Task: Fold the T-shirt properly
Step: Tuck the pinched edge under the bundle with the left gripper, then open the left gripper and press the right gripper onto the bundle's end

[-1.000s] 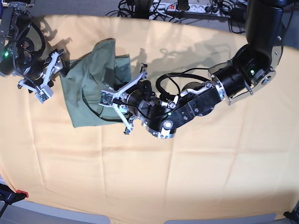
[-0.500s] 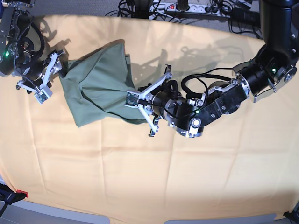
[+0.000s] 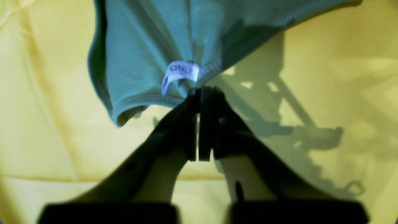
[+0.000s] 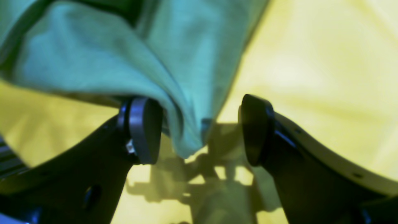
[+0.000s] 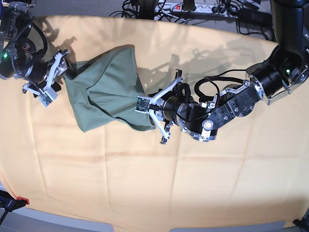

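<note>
The sage-green T-shirt (image 5: 104, 92) lies bunched and partly stretched on the yellow-orange table cloth (image 5: 145, 183), at the left of the base view. My left gripper (image 5: 146, 105) is shut on the shirt's hem; in the left wrist view (image 3: 200, 93) the jaws pinch the stitched edge beside a white label (image 3: 180, 73). My right gripper (image 5: 59, 71) is at the shirt's far left corner. In the right wrist view (image 4: 199, 130) its jaws stand apart, with a corner of the shirt (image 4: 174, 62) hanging between them against the left finger (image 4: 143, 130).
A power strip and tangled cables (image 5: 193, 7) run along the table's back edge. A red clamp (image 5: 19, 200) sits at the front left corner. The left arm (image 5: 231, 104) reaches over the middle of the table.
My left gripper has pulled the shirt's hem to the right, drawing the bunched shirt out wider. My right gripper has shifted slightly up and right at the shirt's left corner.
</note>
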`<state>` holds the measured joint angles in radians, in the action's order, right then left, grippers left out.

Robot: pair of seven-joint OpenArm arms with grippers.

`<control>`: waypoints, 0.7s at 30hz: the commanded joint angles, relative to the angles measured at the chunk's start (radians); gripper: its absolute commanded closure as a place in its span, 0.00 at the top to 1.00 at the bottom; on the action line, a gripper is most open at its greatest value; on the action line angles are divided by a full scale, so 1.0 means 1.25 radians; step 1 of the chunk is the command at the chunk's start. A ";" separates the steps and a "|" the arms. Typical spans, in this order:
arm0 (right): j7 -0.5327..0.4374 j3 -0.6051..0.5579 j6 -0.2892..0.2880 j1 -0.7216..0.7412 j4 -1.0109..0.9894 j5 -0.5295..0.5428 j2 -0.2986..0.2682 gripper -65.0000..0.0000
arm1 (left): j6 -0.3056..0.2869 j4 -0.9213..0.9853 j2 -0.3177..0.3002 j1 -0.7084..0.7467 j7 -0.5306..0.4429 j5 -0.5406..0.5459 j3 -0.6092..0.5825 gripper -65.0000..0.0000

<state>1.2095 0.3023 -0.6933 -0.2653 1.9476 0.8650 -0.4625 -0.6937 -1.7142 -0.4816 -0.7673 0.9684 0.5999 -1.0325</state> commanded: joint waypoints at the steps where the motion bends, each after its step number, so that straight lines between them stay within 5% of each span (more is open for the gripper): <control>1: -0.008 0.005 -0.004 0.008 0.011 0.021 -0.013 0.64 | -0.004 -0.009 -0.001 -0.022 -0.009 -0.005 0.010 0.18; 3: -0.007 0.005 -0.004 0.008 0.011 0.023 -0.014 0.64 | -0.004 -0.009 -0.005 -0.022 -0.006 -0.016 0.010 0.45; 5: 0.010 0.005 -0.004 0.008 0.011 0.023 -0.014 0.64 | -0.004 -0.009 -0.010 -0.023 0.000 -0.039 0.010 0.61; 8: 0.040 0.005 -0.004 0.006 0.011 0.048 -0.015 0.64 | 0.012 -0.009 -0.018 -0.023 -0.007 -0.095 0.010 0.62; 14: 0.143 0.005 -0.004 0.006 0.011 0.221 -0.016 0.62 | 0.197 -0.009 -0.018 -0.022 -0.061 -0.217 0.010 0.53; 21: 0.149 0.005 -0.004 0.006 0.011 0.229 -0.016 0.12 | 0.245 -0.009 -0.018 -0.022 -0.063 -0.260 0.010 0.48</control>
<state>1.4078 0.3023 -0.6933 -0.2661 1.9476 1.1343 -0.4652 -0.3988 -1.7142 -0.5014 -0.7647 0.9047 0.2798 -1.0325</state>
